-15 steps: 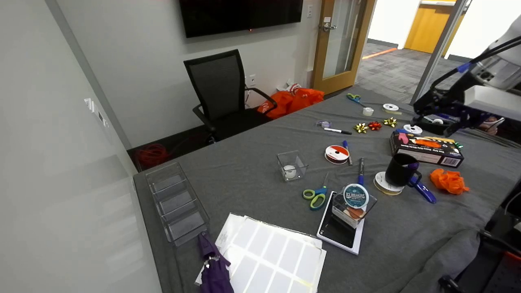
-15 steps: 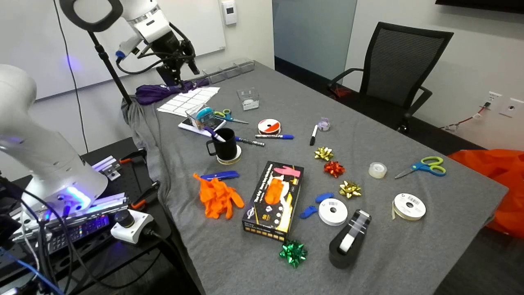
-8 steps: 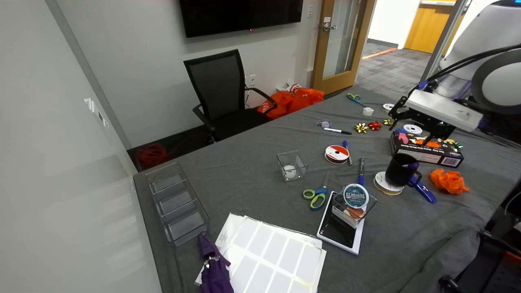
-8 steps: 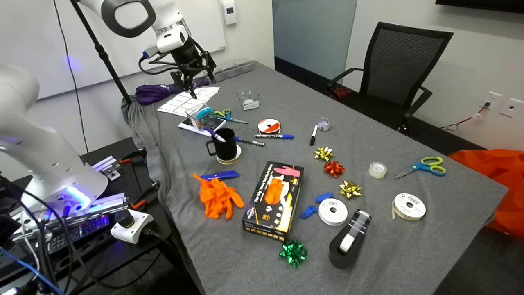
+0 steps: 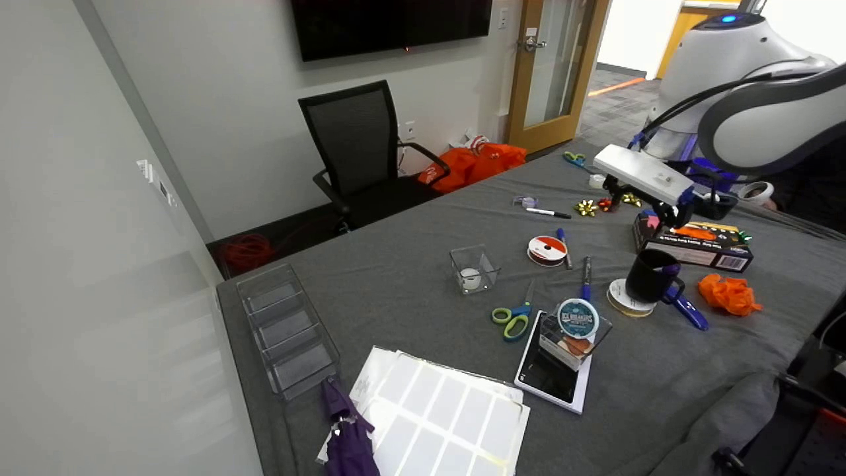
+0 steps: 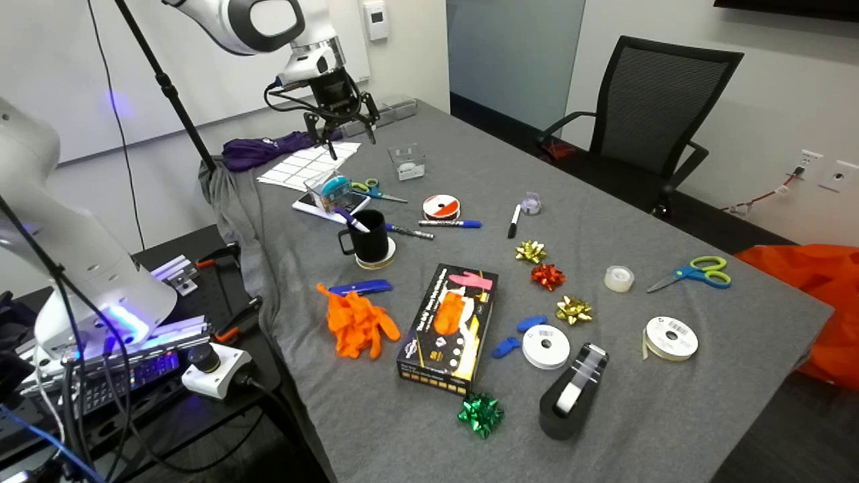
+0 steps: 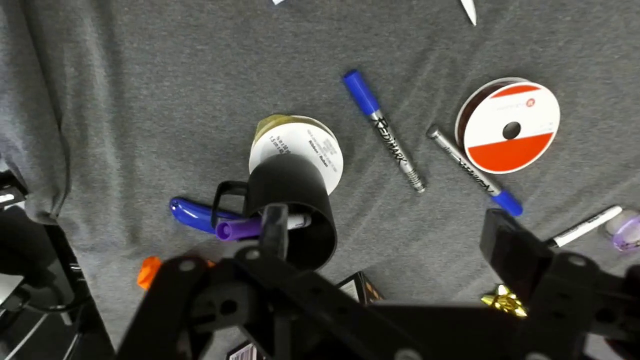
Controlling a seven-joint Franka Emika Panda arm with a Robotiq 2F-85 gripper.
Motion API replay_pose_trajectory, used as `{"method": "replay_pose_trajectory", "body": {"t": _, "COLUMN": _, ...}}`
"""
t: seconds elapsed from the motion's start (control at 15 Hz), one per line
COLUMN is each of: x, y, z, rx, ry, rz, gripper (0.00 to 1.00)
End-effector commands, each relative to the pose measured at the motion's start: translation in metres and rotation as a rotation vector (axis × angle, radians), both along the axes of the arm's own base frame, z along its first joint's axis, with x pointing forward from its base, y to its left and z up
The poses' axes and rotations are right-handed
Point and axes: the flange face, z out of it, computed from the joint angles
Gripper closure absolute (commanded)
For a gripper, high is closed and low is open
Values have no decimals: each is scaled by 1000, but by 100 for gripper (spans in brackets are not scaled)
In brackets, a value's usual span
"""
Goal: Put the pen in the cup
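Arm: in an exterior view we find it slanting in from 11 o'clock, wrist angled down above the grey table. Gripper: released, fingers spread wide, hanging apart from the black cup. Cup: upright on a white ribbon spool, handle at 9 o'clock in the wrist view. Purple pen: inside the cup, sticking out past the rim towards 9 o'clock; one finger partly screens it from us. Around the cup in an exterior view: blue-capped marker at 3 o'clock, black printed box at 5, orange glove at 6.
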Motion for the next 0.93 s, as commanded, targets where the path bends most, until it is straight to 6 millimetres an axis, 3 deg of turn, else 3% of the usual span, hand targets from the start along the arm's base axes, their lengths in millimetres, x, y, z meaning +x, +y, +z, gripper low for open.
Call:
{"method": "replay_pose_trajectory", "body": {"t": 0.0, "x": 20, "y": 7, "z": -1, "rx": 27, "ry": 128, "rz": 53, "gripper": 0}}
{"method": "replay_pose_trajectory", "body": {"t": 0.2, "x": 23, "y": 9, "z": 8, "rx": 30, "ry": 197, "rz": 186, "gripper": 0}}
{"method": "replay_pose_trajectory", "body": {"t": 0.4, "x": 30, "y": 8, "z": 30, "rx": 9, "ry": 197, "rz": 351, "gripper": 0}}
{"method": "replay_pose_trajectory", "body": {"t": 0.47, "x": 24, "y": 11, "z": 18, "rx": 9, "ry": 184, "rz": 257, "gripper": 0}}
{"method": "replay_pose_trajectory", "body": {"t": 0.87, "x": 30, "y": 9, "z": 29, "rx": 4, "ry": 180, "rz": 330, "gripper": 0}}
